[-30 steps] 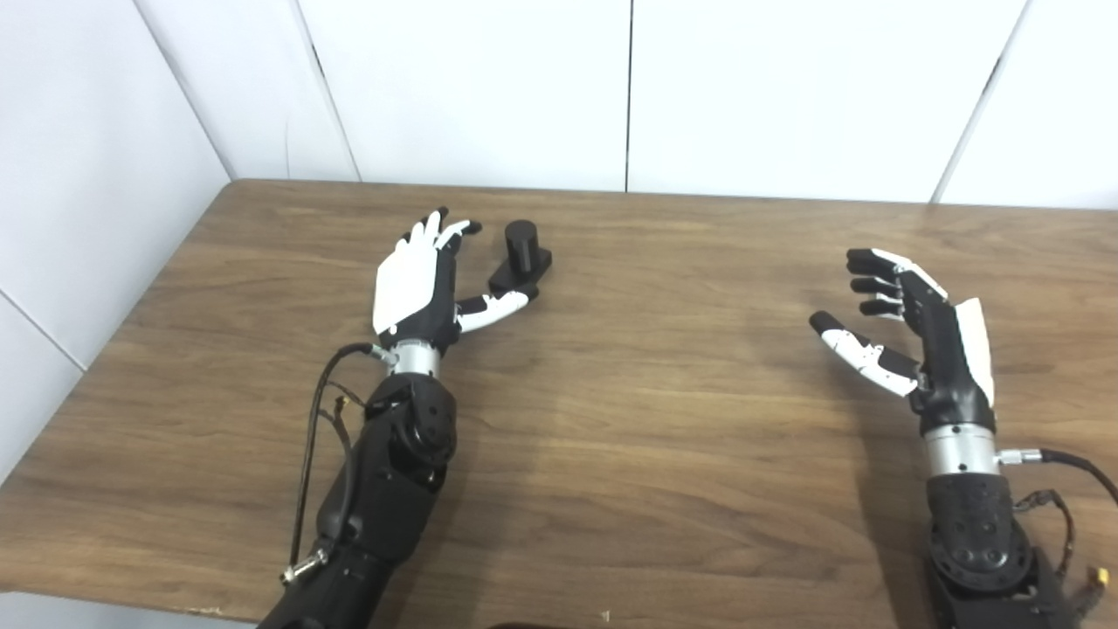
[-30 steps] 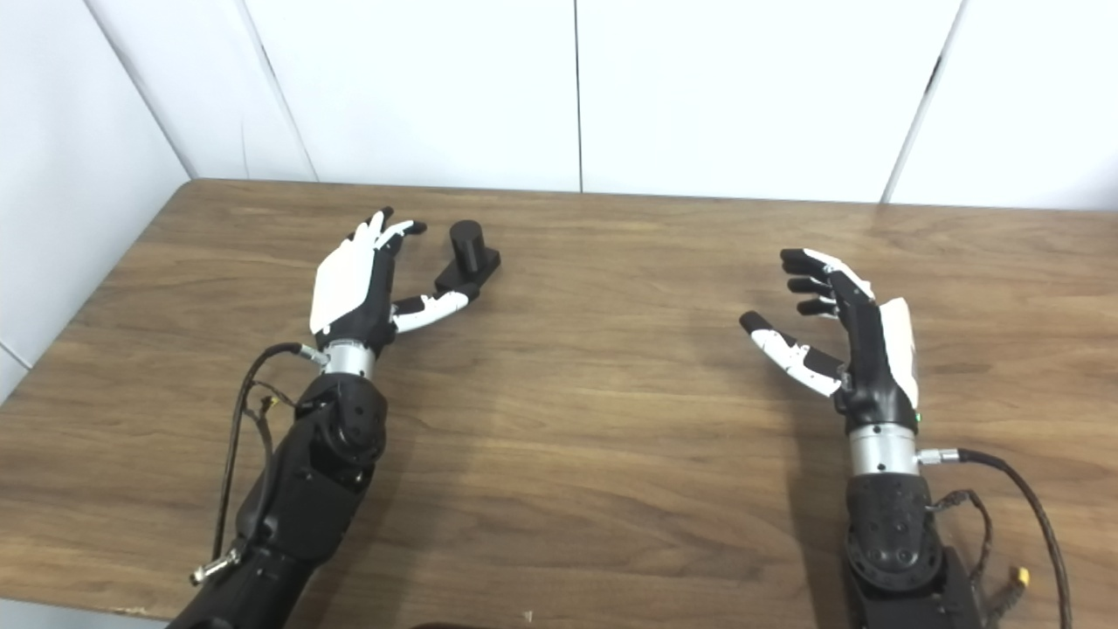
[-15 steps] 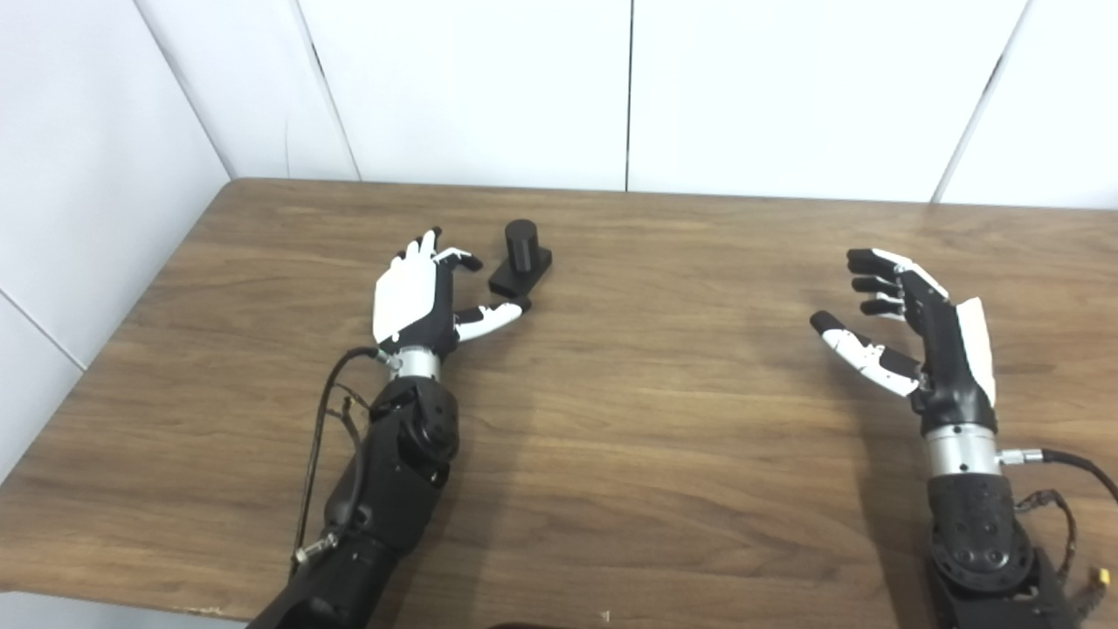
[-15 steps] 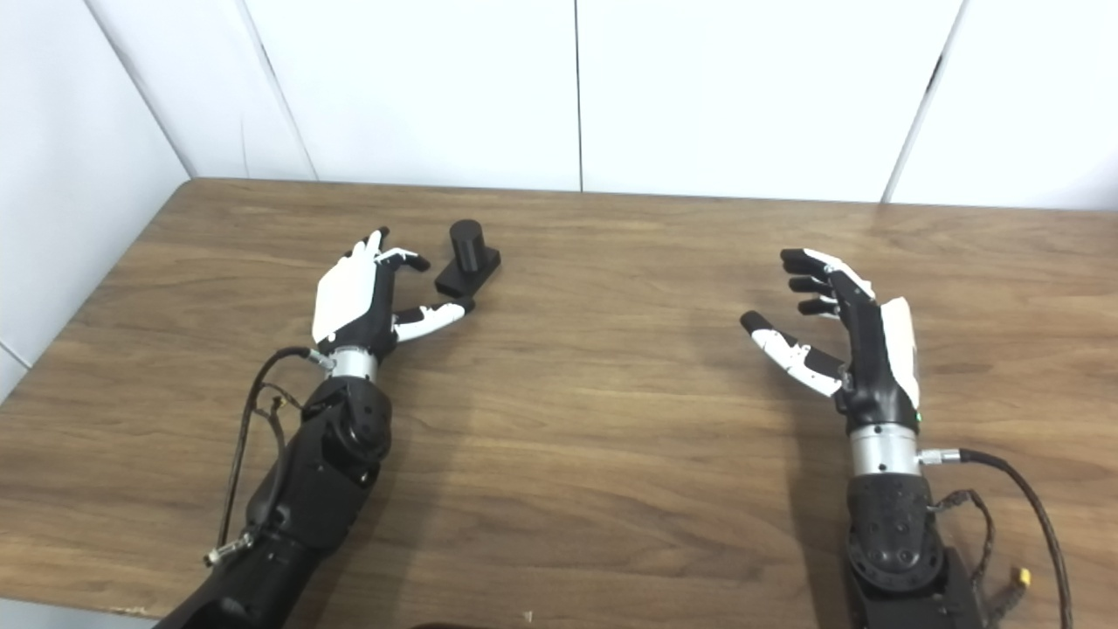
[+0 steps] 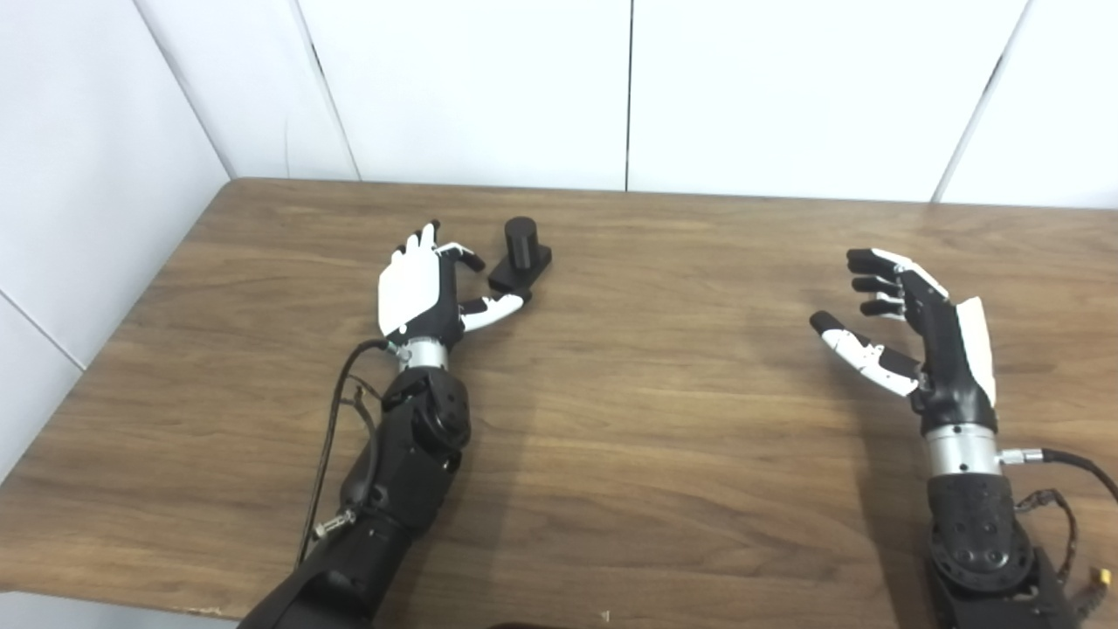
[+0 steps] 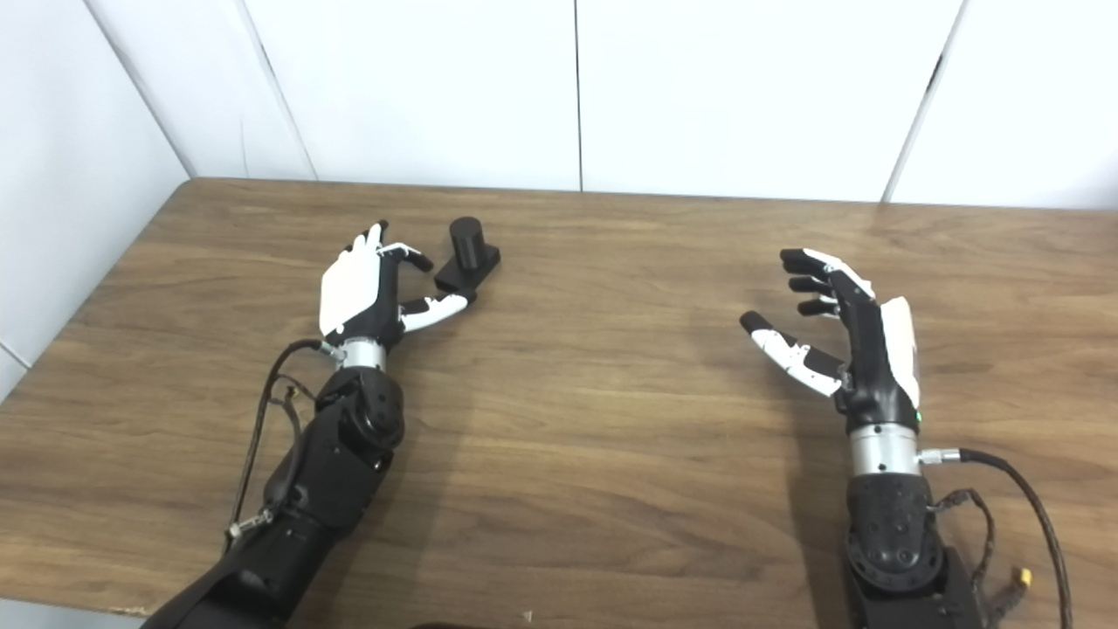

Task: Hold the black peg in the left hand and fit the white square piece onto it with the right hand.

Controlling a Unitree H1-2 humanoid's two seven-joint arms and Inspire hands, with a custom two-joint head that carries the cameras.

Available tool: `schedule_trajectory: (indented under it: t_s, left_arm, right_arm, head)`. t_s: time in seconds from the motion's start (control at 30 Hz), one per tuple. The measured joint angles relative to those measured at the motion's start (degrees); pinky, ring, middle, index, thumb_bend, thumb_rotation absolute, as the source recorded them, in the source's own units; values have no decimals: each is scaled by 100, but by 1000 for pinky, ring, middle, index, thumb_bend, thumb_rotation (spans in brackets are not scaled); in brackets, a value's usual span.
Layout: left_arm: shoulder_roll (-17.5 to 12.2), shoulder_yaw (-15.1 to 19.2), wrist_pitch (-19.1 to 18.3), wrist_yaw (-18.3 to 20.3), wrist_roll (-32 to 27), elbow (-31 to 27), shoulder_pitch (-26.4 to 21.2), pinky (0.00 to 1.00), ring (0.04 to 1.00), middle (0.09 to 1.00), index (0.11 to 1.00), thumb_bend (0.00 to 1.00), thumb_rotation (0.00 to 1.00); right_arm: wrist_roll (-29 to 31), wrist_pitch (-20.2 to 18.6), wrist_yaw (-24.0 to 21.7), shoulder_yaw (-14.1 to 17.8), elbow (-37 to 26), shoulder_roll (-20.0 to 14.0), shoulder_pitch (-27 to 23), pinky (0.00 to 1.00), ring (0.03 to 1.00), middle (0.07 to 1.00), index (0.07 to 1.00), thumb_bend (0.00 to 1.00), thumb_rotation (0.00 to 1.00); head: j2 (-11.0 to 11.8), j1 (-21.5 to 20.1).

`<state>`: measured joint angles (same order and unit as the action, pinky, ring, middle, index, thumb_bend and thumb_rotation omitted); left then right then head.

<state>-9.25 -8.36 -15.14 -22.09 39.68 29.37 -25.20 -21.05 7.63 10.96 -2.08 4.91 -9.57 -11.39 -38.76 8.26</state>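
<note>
The black peg (image 5: 521, 253), a short cylinder on a square black base, stands upright on the wooden table (image 5: 629, 419) toward the back left. My left hand (image 5: 425, 288) is just left of it, open, with its curled fingers (image 5: 463, 255) near the peg's base and its thumb tip beside the base's front corner; I cannot tell whether they touch. My right hand (image 5: 908, 328) hovers open at the right side, palm facing left, holding nothing. No white square piece shows in either view.
White wall panels (image 5: 629, 87) rise behind the table's back edge and along its left side. Cables trail from both forearms near the front edge.
The left hand has shifted right toward the peg and its fingers have curled inward. The peg and the right hand have not moved.
</note>
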Motion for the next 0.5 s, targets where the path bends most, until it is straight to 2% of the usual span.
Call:
schedule_trajectory:
  t_s: [0.2, 0.5]
  left_arm:
    - [1, -29, 1, -147, -4, 217, -133, 1000, 1000, 999, 595, 882, 528]
    - [2, -53, -1, -148, -132, 226, -145, 1000, 1000, 998, 592, 878, 480]
  right_arm:
    - [-2, 1, 13, 1, -3, 4, 2, 617, 721, 749, 732, 573, 297]
    - [-77, -1, 38, 2, -18, 15, 6, 621, 728, 752, 733, 577, 321]
  head:
    - [-9, -26]
    - [-44, -35]
